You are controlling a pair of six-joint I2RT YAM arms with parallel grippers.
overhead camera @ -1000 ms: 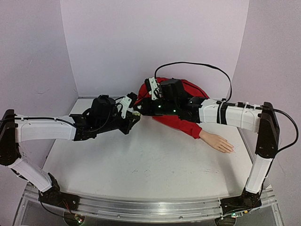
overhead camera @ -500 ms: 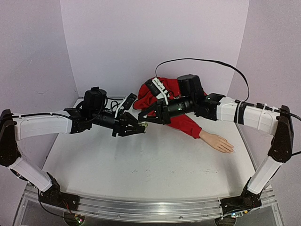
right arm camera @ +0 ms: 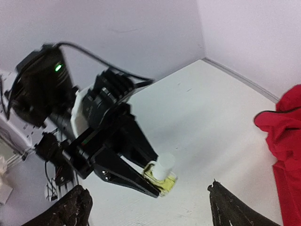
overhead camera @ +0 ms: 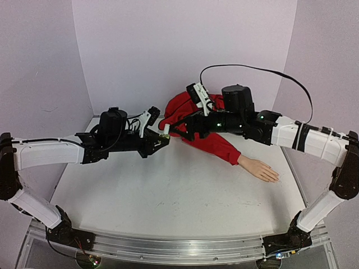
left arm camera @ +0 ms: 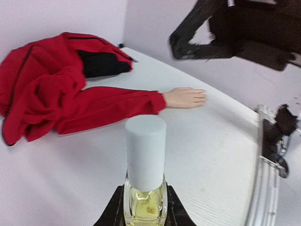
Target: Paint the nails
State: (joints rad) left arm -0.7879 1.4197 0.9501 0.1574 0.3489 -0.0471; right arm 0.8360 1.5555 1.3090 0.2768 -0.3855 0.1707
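A small clear bottle (left arm camera: 146, 193) of yellowish liquid, its white cap (left arm camera: 146, 153) on, stands upright between the black fingers of my left gripper (left arm camera: 145, 209), which is shut on its glass body. From above, the bottle (overhead camera: 164, 133) hangs over the table's back middle. My right gripper (overhead camera: 182, 131) faces it from the right, open, a short gap away. In the right wrist view the bottle (right arm camera: 162, 176) sits between and beyond my right gripper's (right arm camera: 148, 197) spread fingers. The mannequin hand (overhead camera: 259, 168) lies palm down at the right. Its nails (overhead camera: 274, 177) are too small to make out.
A red jacket (overhead camera: 216, 143) lies bunched at the back, its sleeve running to the mannequin hand (left arm camera: 185, 97). A black cable (overhead camera: 258, 70) arcs over the right arm. The white table (overhead camera: 168, 196) ends at a metal rail (overhead camera: 168, 249) by the arm bases.
My right gripper was shut near the bottle's cap; it has opened wide and drawn back to the right. My left gripper has shifted slightly up and back with the bottle.
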